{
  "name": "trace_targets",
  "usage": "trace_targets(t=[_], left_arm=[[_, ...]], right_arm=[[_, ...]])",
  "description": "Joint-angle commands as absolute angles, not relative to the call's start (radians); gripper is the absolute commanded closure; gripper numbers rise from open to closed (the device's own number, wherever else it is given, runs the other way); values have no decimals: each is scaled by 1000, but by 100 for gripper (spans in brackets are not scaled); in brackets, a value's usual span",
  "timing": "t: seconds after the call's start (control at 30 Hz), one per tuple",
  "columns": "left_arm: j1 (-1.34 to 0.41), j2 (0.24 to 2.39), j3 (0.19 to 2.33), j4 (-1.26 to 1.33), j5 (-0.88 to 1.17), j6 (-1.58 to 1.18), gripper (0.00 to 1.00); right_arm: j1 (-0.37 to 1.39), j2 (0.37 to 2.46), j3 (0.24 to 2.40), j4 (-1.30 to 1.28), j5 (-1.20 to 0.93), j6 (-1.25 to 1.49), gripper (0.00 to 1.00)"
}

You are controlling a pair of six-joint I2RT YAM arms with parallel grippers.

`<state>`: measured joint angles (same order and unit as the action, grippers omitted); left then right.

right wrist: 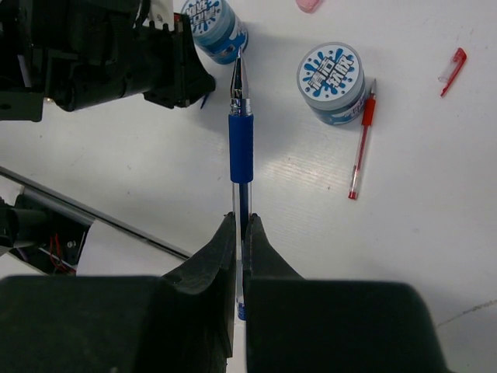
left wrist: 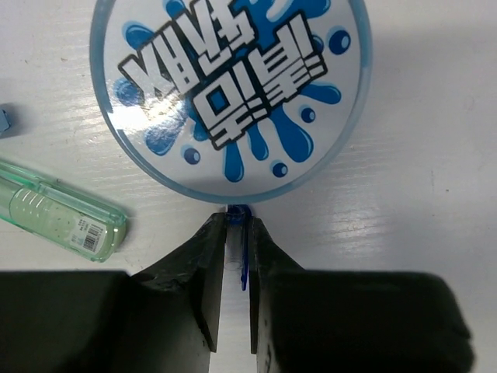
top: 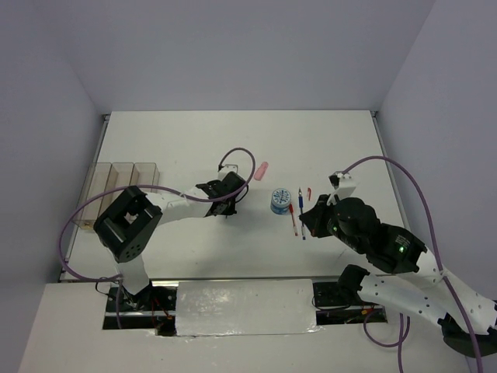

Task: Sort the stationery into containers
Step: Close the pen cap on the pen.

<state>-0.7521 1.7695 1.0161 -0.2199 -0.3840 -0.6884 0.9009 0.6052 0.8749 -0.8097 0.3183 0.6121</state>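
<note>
Closest up, the black right gripper (right wrist: 241,227) is pinched tight on a thin blue pen with a clear barrel (right wrist: 241,148). The left gripper (left wrist: 239,227) squeezes a tiny blue piece (left wrist: 244,260). Clear amber plastic bins (top: 124,177) stand far left on the white table (top: 349,148). One round blue tub with a splashy white top (left wrist: 233,85) sits just past the left gripper. The second tub (right wrist: 332,71) lies beside a thin red pen (right wrist: 361,148). A green oblong bar (left wrist: 62,219) lies near the first tub.
</note>
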Motion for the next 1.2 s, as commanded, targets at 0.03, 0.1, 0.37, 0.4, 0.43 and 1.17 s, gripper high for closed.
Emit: trace_targets(t=[0.03, 0.1, 0.37, 0.4, 0.43, 1.17], left_arm=[[-805, 1769, 977, -321, -327, -710, 100], [-830, 1712, 976, -325, -318, -719, 100], [-857, 1323, 898, -210, -236, -729, 100], [-856, 1298, 893, -206, -235, -733, 100], [-857, 1252, 882, -204, -235, -748, 100], [-853, 825, 689, 288, -331, -960, 100]], right_arm=[[904, 591, 858, -776, 305, 597, 100], [904, 584, 830, -715, 278, 588, 100], [902, 598, 741, -589, 212, 595, 100], [899, 598, 736, -577, 210, 598, 100], [899, 594, 732, -569, 196, 600, 100], [1121, 781, 494, 230, -28, 753, 100]])
